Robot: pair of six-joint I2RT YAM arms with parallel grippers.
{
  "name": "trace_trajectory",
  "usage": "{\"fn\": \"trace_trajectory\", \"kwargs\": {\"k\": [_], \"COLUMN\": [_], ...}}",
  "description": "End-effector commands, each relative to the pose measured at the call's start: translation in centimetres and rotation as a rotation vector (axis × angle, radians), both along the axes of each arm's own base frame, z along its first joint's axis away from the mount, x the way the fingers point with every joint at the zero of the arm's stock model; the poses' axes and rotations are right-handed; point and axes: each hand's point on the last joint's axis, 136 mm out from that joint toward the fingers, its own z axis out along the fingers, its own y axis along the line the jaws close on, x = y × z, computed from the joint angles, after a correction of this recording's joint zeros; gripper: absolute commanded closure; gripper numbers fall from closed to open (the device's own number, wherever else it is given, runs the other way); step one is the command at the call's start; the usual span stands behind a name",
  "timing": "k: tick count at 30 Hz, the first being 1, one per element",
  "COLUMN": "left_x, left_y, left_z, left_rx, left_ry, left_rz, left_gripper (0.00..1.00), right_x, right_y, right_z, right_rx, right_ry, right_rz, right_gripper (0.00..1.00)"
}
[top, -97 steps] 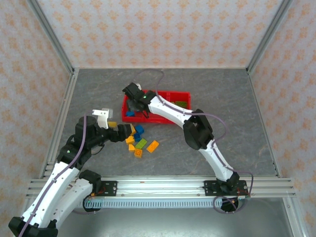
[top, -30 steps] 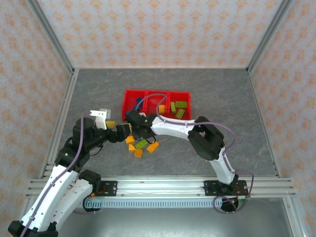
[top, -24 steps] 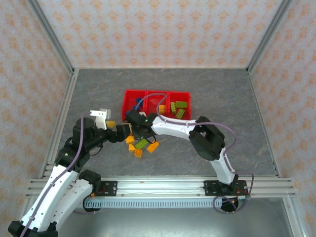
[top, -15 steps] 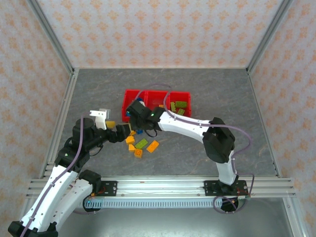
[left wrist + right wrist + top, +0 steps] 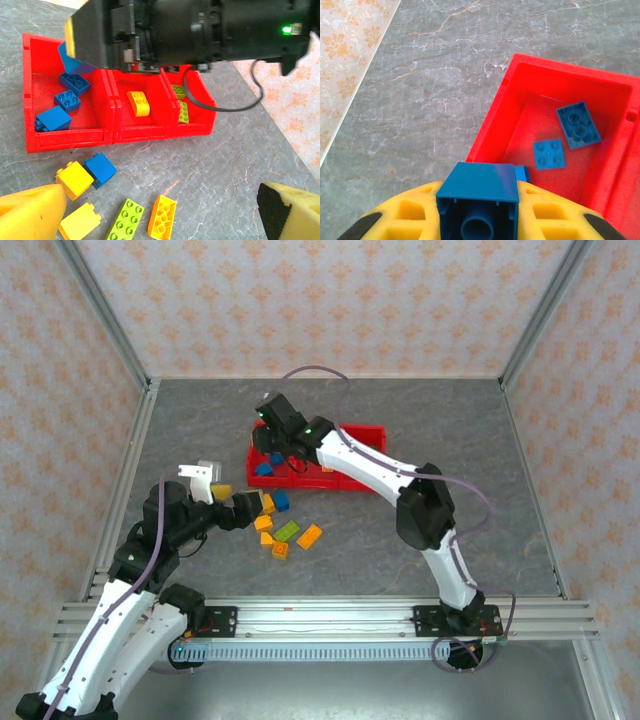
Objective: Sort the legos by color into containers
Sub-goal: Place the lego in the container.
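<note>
Checking the cell: grey marbled tabletop (image 5: 470, 450), peach patterned walls (image 5: 330, 300) on three sides, aluminium posts (image 5: 105, 315) in the corners, slotted rail (image 5: 330, 615) along the near edge where the arm bases were bolted.

The containers (image 5: 150, 135) sat mid-table as one red row. Left bin held three blue bricks (image 5: 67, 100), middle bin one yellow brick (image 5: 138, 103), right bin two green bricks (image 5: 183, 111). Loose legos (image 5: 285, 530) lay just in front of the row: blue, yellow, orange and green pieces close together.

Right gripper (image 5: 477, 212) was clamped on a blue brick (image 5: 477, 192), hollow underside facing the wrist camera, hanging over the outer edge of the left bin. Left gripper (image 5: 160, 215) was spread wide with nothing between the pads, high up beside the loose pile.

Versus half a second earlier: the right gripper had mostly moved up, with only a small shift sideways. Its arm now crossed the middle and right bins in the top view. The left arm had barely shifted, and the loose pile looked unchanged.
</note>
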Motion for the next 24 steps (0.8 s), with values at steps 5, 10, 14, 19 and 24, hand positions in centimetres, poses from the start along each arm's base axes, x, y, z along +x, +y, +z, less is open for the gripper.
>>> {"fn": "trace_trajectory", "kwargs": {"k": [5, 10, 14, 19, 24], "left_x": [0.2, 0.2, 0.2, 0.2, 0.3], "left_y": [0.2, 0.3, 0.3, 0.3, 0.3], "left_z": [0.6, 0.6, 0.6, 0.6, 0.4], "left_rx": [-0.005, -0.004, -0.004, -0.004, -0.002], "left_ry": [-0.034, -0.03, -0.03, -0.029, -0.024], "left_rz": [0.018, 0.025, 0.027, 0.029, 0.03], "left_gripper": [0.01, 0.01, 0.01, 0.01, 0.01], "right_x": [2.3, 3.6, 3.9, 3.1, 1.6], "right_y": [0.4, 0.1, 0.1, 0.0, -1.2], "right_z": [-2.7, -4.4, -4.7, -3.1, -2.4], "right_rx": [-0.085, -0.105, -0.113, -0.098, -0.097], "right_ry": [-0.024, -0.029, -0.035, -0.025, 0.031], "right_rz": [0.05, 0.062, 0.074, 0.097, 0.089], "right_gripper": [0.76, 0.75, 0.67, 0.36, 0.24]}}
